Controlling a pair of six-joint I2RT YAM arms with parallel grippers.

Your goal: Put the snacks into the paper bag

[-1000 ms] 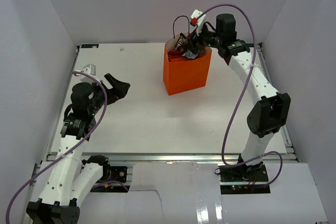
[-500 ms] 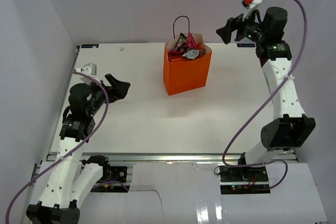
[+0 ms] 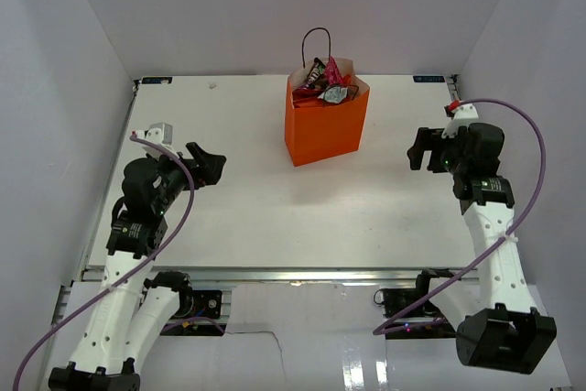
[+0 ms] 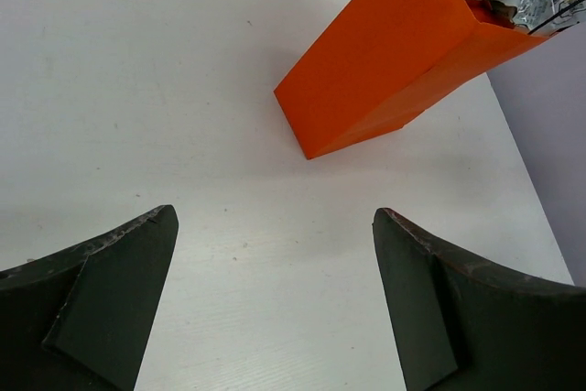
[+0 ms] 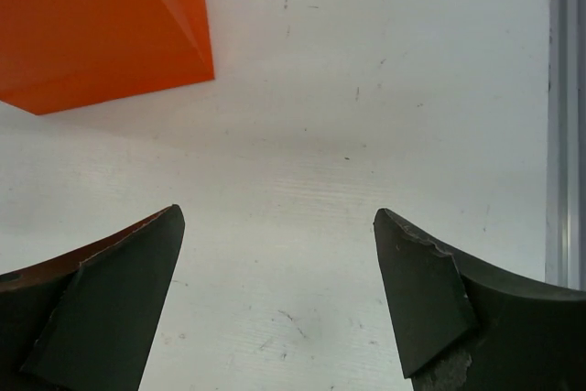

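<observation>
Top view: paper bag (image 3: pixel 325 130) standing upright at far middle of desk (image 3: pixel 275 212), snacks (image 3: pixel 325 84) sticking out of top.
Left wrist: left tool (image 4: pixel 275 215) gaping wide, holding nothing.
Right wrist: right tool (image 5: pixel 279 215) also gaping wide, holding nothing.

white table (image 3: pixel 275 217), metal rail along bottom edge. only the orange paper bag (image 3: pixel 325 130) stands on it, upper centre of frame.
</observation>
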